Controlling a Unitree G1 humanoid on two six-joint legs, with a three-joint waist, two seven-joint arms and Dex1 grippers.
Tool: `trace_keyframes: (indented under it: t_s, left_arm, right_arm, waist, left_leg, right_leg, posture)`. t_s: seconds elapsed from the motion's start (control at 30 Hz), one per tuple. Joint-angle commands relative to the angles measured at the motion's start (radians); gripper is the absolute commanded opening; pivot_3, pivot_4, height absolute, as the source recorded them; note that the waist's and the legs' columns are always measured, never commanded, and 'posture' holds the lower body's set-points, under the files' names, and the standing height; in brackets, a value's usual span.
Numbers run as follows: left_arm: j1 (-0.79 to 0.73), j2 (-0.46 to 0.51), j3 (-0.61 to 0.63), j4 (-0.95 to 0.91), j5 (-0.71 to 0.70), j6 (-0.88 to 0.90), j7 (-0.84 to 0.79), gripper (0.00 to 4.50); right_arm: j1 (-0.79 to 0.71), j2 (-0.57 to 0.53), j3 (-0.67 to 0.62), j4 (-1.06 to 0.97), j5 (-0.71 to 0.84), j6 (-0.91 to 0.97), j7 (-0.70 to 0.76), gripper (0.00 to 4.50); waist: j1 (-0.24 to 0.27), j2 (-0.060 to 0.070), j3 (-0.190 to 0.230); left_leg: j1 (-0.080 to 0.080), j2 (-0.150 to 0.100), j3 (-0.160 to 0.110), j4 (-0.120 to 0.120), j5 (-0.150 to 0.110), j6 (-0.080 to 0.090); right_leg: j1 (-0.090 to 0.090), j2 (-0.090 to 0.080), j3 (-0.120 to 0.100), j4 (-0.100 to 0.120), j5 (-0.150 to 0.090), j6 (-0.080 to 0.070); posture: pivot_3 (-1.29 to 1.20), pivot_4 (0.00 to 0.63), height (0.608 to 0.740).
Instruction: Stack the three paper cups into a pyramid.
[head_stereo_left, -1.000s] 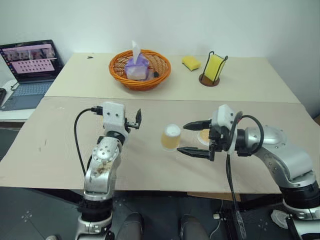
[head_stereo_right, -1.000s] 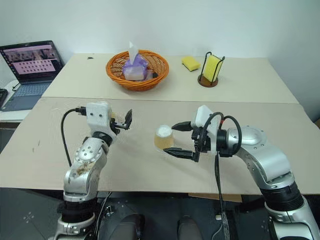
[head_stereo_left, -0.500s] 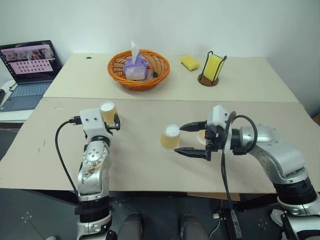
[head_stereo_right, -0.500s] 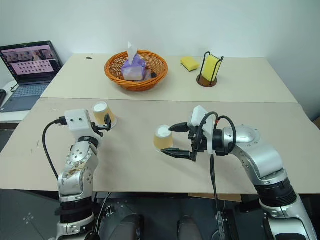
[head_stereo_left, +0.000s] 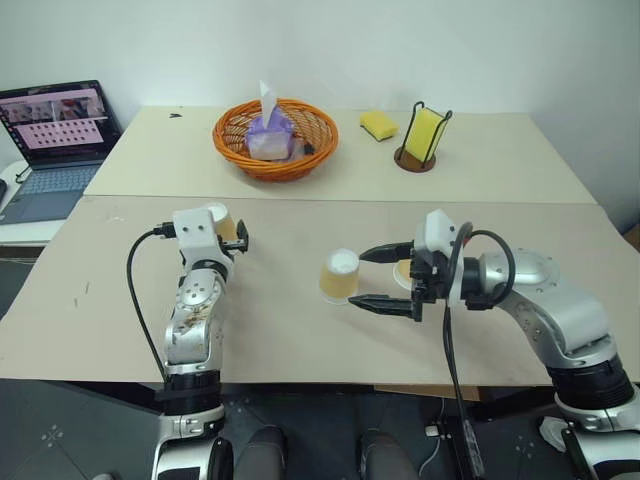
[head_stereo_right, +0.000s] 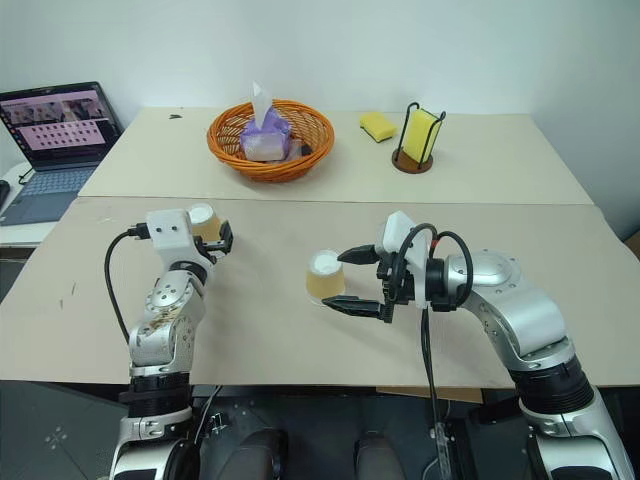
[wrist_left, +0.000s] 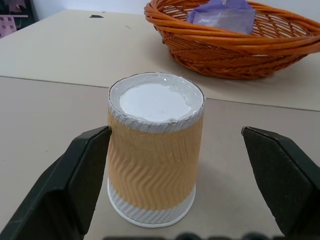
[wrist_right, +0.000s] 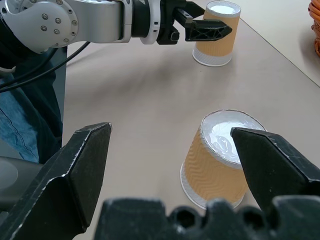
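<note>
Three tan-orange paper cups stand upside down on the near table. The left cup (wrist_left: 155, 150) sits between the fingers of my open left gripper (head_stereo_left: 235, 238), and I see no contact. The middle cup (head_stereo_left: 340, 276) stands just past the fingertips of my open right gripper (head_stereo_left: 362, 277), which points toward the left; in the right wrist view this cup (wrist_right: 220, 157) is close to one finger. The third cup (head_stereo_left: 405, 272) is mostly hidden behind the right gripper's fingers.
On the far table an orange basket (head_stereo_left: 275, 138) holds a purple tissue pack. A yellow sponge (head_stereo_left: 379, 124) and a black holder with a yellow pad (head_stereo_left: 425, 138) are to its right. A laptop (head_stereo_left: 55, 130) sits at the far left.
My left gripper has moved left and forward, uncovering the left cup, and now has a finger on each side of it. The right arm and the middle cup have not moved.
</note>
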Motion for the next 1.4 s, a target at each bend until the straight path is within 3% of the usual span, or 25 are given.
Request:
trace_keyframes:
  t_s: [0.03,0.57,0.67,0.8,0.93,1.07,1.17,1.23,1.4]
  left_arm:
    - [-0.041,0.027,0.014,0.014,-0.009,-0.042,-0.003,4.46]
    - [-0.138,0.092,0.021,0.182,-0.043,-0.115,-0.043,4.46]
    - [-0.135,0.096,0.021,0.183,-0.048,-0.124,-0.044,3.74]
    - [-0.126,0.103,0.009,0.175,-0.044,-0.125,-0.049,2.41]
    - [-0.128,0.112,0.015,0.166,-0.059,-0.113,-0.061,2.38]
    - [-0.153,0.170,0.006,0.113,-0.196,-0.101,-0.299,2.38]
    - [-0.137,0.284,-0.007,0.005,-0.457,0.049,-0.678,2.38]
    - [-0.108,0.381,-0.026,-0.019,-0.560,0.151,-0.865,2.38]
    - [-0.063,0.603,-0.168,0.093,-0.525,0.186,-1.186,2.38]
  right_arm:
    - [-0.004,-0.006,-0.029,-0.034,0.006,-0.010,-0.006,4.50]
    - [0.003,-0.006,-0.026,-0.036,0.004,-0.011,-0.015,4.50]
    - [0.004,-0.006,-0.024,-0.035,0.002,-0.013,-0.018,4.50]
    - [0.006,-0.005,-0.022,-0.035,0.000,-0.015,-0.019,4.50]
    - [0.005,-0.002,-0.020,-0.035,-0.001,-0.015,-0.021,4.50]
    - [0.003,0.004,-0.020,-0.030,-0.004,-0.015,-0.030,4.50]
    - [0.006,0.009,-0.011,-0.017,-0.019,-0.020,-0.037,4.50]
    - [0.009,0.013,-0.008,-0.014,-0.028,-0.021,-0.043,4.50]
    - [0.017,0.023,-0.012,-0.017,-0.041,-0.017,-0.062,4.50]
  waist:
    - [0.000,0.000,0.000]
    - [-0.006,0.000,0.000]
    - [-0.007,0.000,0.000]
    - [-0.007,0.000,0.000]
    - [-0.007,0.000,0.000]
    - [-0.008,0.000,0.000]
    - [-0.011,-0.001,0.000]
    - [-0.013,0.000,0.000]
    - [-0.032,0.001,0.000]
  left_leg:
    - [0.000,0.000,0.000,0.000,0.000,0.000]
    - [0.000,0.000,0.000,0.000,0.000,0.000]
    - [0.000,0.000,0.000,0.000,0.000,0.000]
    - [0.000,0.000,0.000,0.000,0.000,0.000]
    - [0.000,0.000,-0.001,0.000,0.000,0.000]
    - [0.000,0.000,0.000,0.000,0.000,0.000]
    - [-0.001,0.001,0.000,0.000,0.000,0.000]
    - [-0.001,0.000,0.000,-0.001,0.000,0.000]
    - [0.002,0.001,0.000,-0.002,0.000,0.000]
  right_leg:
    - [0.000,0.000,0.000,0.000,0.000,0.000]
    - [0.000,0.000,0.000,0.000,0.000,0.000]
    - [0.000,0.000,0.000,0.000,0.000,0.000]
    - [0.000,0.000,0.000,0.000,0.000,0.000]
    - [0.000,0.000,0.000,0.000,0.000,0.000]
    - [0.000,0.000,0.000,0.000,0.000,0.000]
    - [-0.002,0.001,-0.001,0.001,0.000,0.000]
    - [-0.002,0.000,0.000,0.001,0.000,0.000]
    - [0.000,0.001,0.000,0.001,0.000,0.000]
  posture:
    - [0.00,0.150,0.740]
    - [0.00,0.150,0.740]
    - [0.00,0.150,0.740]
    - [0.00,0.150,0.740]
    - [0.00,0.150,0.740]
    - [0.00,0.150,0.740]
    - [0.00,0.150,0.740]
    - [0.00,0.150,0.740]
    - [0.00,0.150,0.740]
